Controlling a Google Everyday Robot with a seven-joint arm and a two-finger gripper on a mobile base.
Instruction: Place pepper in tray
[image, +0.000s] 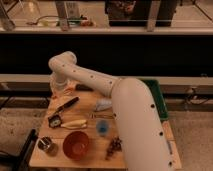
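Near edge first: 1 orange-red bowl (76, 143) sits by the near-left corner, with a metal cup (46, 145) to its left and a dark cluster (115, 146) to its right. Mid-table, a pale yellow item (75, 123) lies beside a blue cup (102, 126), and a black-handled tool (65, 107) slants toward the left edge.

At the far-left corner, the gripper (57, 93) rises well above the tabletop. The small orange-red streak there is part of its fingers. Whether the gripper has a grip on the pepper, I cannot tell. The green tray (158, 100) is at the right edge, mostly hidden behind the arm and well apart from the gripper.

My call is that this is the pick-up step, with nothing delivered yet. Next it needs a secure hold, a lift, then a carry across to the right edge and a drop inside the rim.
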